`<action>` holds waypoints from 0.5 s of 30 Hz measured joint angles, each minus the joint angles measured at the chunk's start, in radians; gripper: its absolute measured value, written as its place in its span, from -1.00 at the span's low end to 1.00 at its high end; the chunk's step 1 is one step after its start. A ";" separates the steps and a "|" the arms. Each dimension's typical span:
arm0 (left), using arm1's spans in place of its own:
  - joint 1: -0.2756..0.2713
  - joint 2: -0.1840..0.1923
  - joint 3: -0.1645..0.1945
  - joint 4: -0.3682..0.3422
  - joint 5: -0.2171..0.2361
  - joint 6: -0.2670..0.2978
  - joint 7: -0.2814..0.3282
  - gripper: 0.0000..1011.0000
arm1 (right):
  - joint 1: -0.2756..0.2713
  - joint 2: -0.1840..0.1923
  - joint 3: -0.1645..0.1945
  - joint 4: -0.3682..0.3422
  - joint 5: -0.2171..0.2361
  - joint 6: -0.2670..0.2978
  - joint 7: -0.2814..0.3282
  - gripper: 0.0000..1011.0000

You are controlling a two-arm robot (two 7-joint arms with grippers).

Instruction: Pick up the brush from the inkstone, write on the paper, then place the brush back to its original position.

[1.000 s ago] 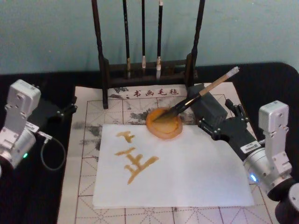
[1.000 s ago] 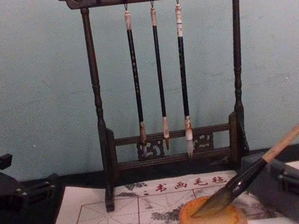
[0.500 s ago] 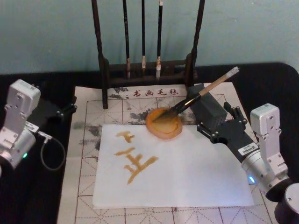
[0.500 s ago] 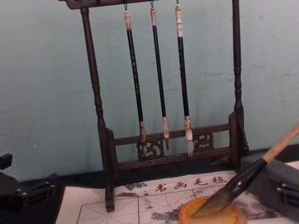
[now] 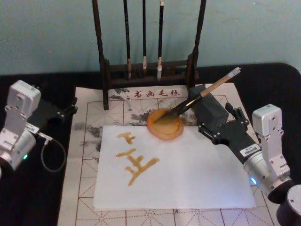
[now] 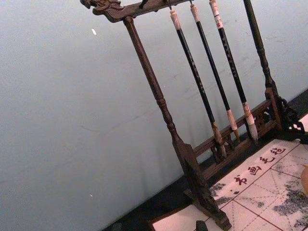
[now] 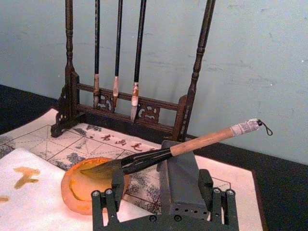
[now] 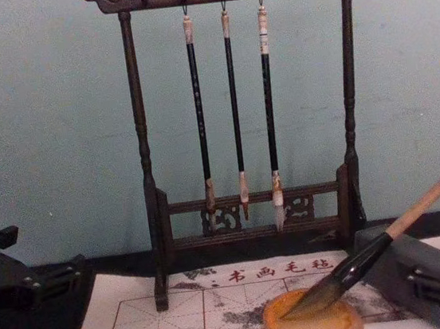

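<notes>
The brush [image 5: 203,93] lay with its bristles in the inkstone [image 5: 165,124] and its shaft propped on the grey block [image 5: 207,108]. The right tool [image 5: 220,123] sat just beside the block, spread wide and empty; the left tool [image 5: 66,112] stayed parked at the bench's left edge, and it was spread wide too. Light and stiff, with soft wet bristles, the brush would probably be best gripped on the tan bamboo.

My head camera looks steeply down on the brush rack [image 5: 149,70] from well back. My chest camera faces it level and near. My left wrist camera sees that rack [image 6: 192,144] tilted, from its left; my right wrist camera sees it from low on its right. All four share the rack.
</notes>
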 joint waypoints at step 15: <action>0.000 0.000 0.000 0.000 0.000 0.000 0.000 0.98 | 0.000 0.001 -0.001 -0.001 0.003 0.000 0.000 0.98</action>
